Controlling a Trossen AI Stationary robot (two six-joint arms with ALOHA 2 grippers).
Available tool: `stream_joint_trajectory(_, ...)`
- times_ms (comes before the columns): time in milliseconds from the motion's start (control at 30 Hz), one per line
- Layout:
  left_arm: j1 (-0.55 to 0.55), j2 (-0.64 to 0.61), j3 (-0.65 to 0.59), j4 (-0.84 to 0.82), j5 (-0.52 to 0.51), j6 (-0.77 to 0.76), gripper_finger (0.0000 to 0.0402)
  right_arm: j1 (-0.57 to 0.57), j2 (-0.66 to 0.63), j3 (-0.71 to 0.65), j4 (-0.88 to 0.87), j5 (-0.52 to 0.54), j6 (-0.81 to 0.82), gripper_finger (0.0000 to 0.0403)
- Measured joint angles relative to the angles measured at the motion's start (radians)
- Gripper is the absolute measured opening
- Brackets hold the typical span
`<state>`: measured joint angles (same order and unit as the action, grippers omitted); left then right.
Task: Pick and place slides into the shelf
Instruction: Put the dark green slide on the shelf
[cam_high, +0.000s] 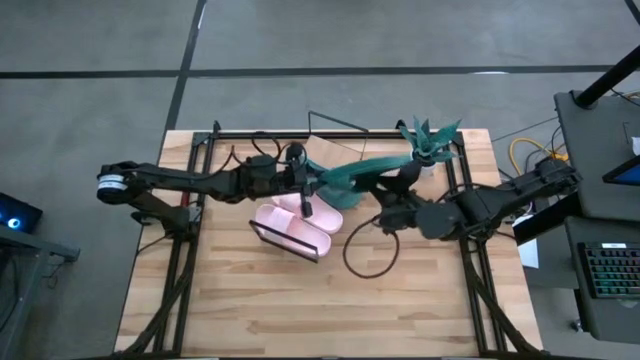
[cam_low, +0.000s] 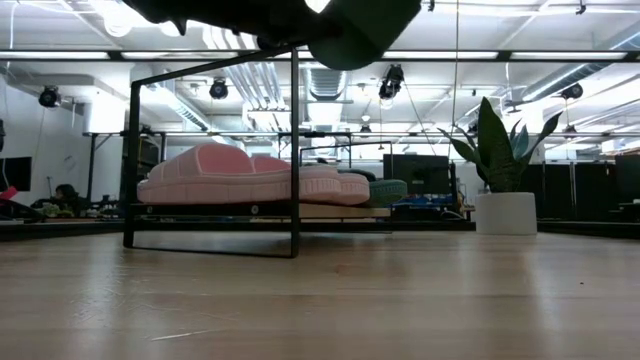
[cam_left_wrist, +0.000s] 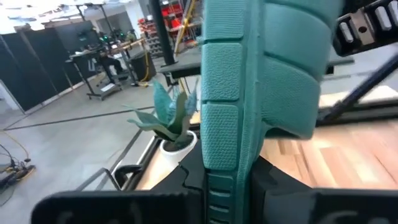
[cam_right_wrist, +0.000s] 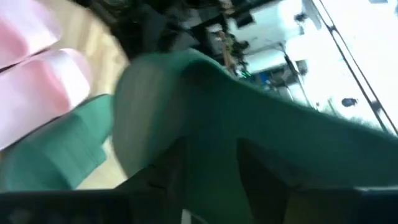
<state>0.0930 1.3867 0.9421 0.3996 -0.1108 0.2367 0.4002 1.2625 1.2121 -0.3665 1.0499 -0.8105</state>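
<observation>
A dark teal slide (cam_high: 372, 166) hangs in the air over the shelf's far-right part, held between both grippers. It shows at the low view's top edge (cam_low: 350, 30). My left gripper (cam_high: 308, 180) is shut on one end of it, my right gripper (cam_high: 395, 188) on the other. Two pale pink slides (cam_high: 295, 228) lie side by side on the shelf board (cam_low: 330, 211) inside the black wire frame (cam_low: 295, 150). The second teal slide (cam_low: 385, 190) lies on the board beside them, on their far-right side. My left gripper pinches the teal slide's sole edge (cam_left_wrist: 224, 149) between its two fingers and comes level from the table's left. The slide stands on edge in the hold, lifted clear of the shelf. My right gripper has the same slide's other end (cam_right_wrist: 205, 143) between its fingers, coming from the table's right. The blurred wrist view does not show which part it holds.
A potted plant (cam_high: 428, 140) in a white pot (cam_low: 505, 212) stands near the table's far right corner, close behind the right gripper. A dark cable loop (cam_high: 370, 250) hangs from the right arm above the tabletop right of the shelf. Bare tabletop spreads toward the near edge.
</observation>
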Motion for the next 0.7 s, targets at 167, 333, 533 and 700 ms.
stream_joint_trajectory(167,0.024,-0.012,-0.001,0.033,0.028,-0.089,0.0027,0.035,-0.052,0.007,0.008,0.027,-0.027,0.0143)
stream_joint_trajectory(333,0.05,-0.013,-0.02,0.09,0.055,-0.142,0.0027,0.099,-0.117,0.004,0.015,0.028,-0.086,0.0124)
stream_joint_trajectory(533,0.084,-0.013,-0.065,0.329,0.129,-0.244,0.0027,0.156,-0.171,-0.044,-0.004,0.023,-0.142,0.0103)
stream_joint_trajectory(700,0.124,-0.013,-0.088,0.48,0.211,-0.412,0.0027,0.161,-0.183,-0.099,0.007,0.011,-0.262,0.0093)
